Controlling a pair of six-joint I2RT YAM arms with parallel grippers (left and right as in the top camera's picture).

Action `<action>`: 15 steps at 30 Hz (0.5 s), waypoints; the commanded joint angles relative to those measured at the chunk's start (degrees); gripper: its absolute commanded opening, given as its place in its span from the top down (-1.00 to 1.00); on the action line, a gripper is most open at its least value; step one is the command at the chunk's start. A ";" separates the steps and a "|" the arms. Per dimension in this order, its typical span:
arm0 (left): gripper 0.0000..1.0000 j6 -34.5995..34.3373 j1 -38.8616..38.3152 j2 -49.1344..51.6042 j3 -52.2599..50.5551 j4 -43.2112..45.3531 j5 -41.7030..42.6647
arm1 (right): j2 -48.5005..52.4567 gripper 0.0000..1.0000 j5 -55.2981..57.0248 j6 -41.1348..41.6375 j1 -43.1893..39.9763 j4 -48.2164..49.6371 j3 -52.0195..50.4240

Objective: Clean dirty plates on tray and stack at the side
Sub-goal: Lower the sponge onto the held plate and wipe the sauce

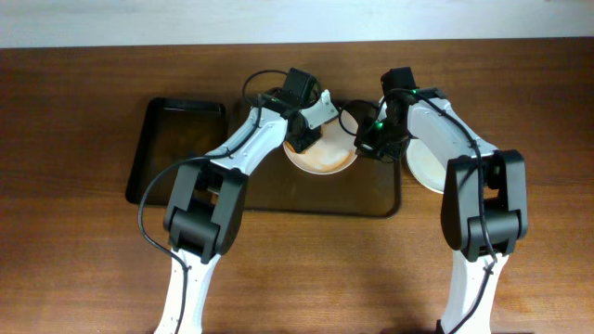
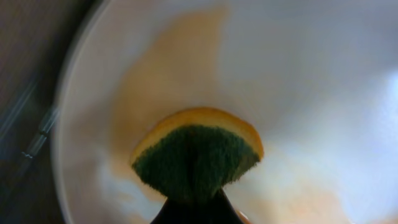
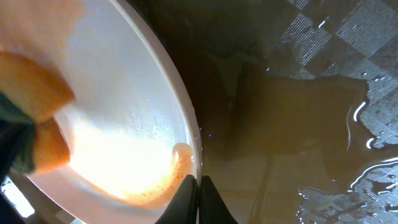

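A white plate [image 1: 325,160] streaked with orange sauce lies at the far side of the dark brown tray [image 1: 371,197]. My left gripper [image 1: 302,132] is shut on a green and orange sponge [image 2: 196,158] that presses on the plate's inside [image 2: 311,74]. My right gripper [image 1: 368,144] is shut on the plate's right rim [image 3: 186,134]. Orange sauce water pools by that rim, and the sponge [image 3: 37,118] shows at the left of the right wrist view. Another white plate [image 1: 425,167] lies on the table right of the tray, partly under my right arm.
A smaller black tray [image 1: 176,148] lies left of the brown tray, partly under my left arm. The brown tray's floor [image 3: 298,124] is wet with brownish water. The table's far edge runs along the top of the overhead view.
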 commanded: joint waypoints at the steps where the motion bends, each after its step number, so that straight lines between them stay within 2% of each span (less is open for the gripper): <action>1: 1.00 -3.28 0.72 3.91 -2.51 6.34 -8.87 | 0.72 0.92 0.94 -0.04 -0.22 -0.48 -0.24; 5: 1.00 -16.44 0.83 3.96 -2.54 7.56 -25.59 | 0.72 0.92 0.96 -0.04 -0.22 -0.66 -0.24; 7: 1.00 -27.02 0.87 3.96 -2.54 7.10 -34.23 | 0.72 0.92 0.96 -0.04 -0.22 -0.66 -0.24; 8: 1.00 -30.23 0.87 3.96 -2.51 6.34 -35.65 | 0.72 0.92 0.96 -0.04 -0.22 -0.66 -0.24; 11: 1.00 -32.04 0.44 2.89 -1.75 1.70 -35.65 | 0.72 0.92 0.94 -0.04 -0.22 -0.66 -0.24; 13: 1.00 -39.47 0.46 0.50 -0.04 -2.14 -35.60 | 0.72 0.92 0.94 -0.04 -0.22 -0.66 -0.24; 15: 1.00 -41.97 0.50 -3.15 0.35 -3.54 -34.56 | 0.72 0.92 0.94 -0.04 -0.22 -0.70 -0.24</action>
